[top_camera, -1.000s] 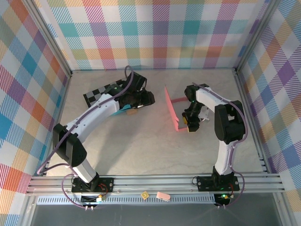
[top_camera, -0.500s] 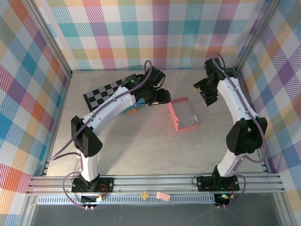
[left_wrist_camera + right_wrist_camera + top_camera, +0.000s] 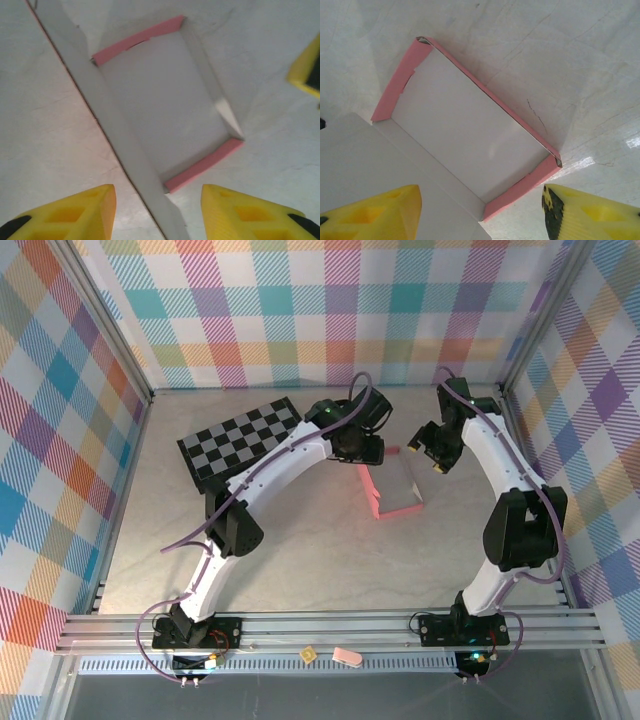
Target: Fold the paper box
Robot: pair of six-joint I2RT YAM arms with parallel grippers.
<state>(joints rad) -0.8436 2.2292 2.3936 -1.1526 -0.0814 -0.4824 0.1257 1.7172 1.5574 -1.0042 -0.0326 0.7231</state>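
Top external view: paper box (image 3: 398, 488) lies on the worktop (image 3: 300, 550) right of centre, greyish inside facing up, short pink walls raised at its ends, long flap along its left side. Left tool (image 3: 363, 448) hovers over the box's far left corner. Right tool (image 3: 428, 447) hangs near the far right corner. Checkered board (image 3: 240, 435) lies well apart to the left. Left wrist view: yellow fingers (image 3: 75, 212) stand apart with nothing pinched; the flap's edge runs under the gap, and contact cannot be told. Right wrist view: fingers (image 3: 375, 212) spread wide above the tray and flap, holding nothing, with no contact seen.
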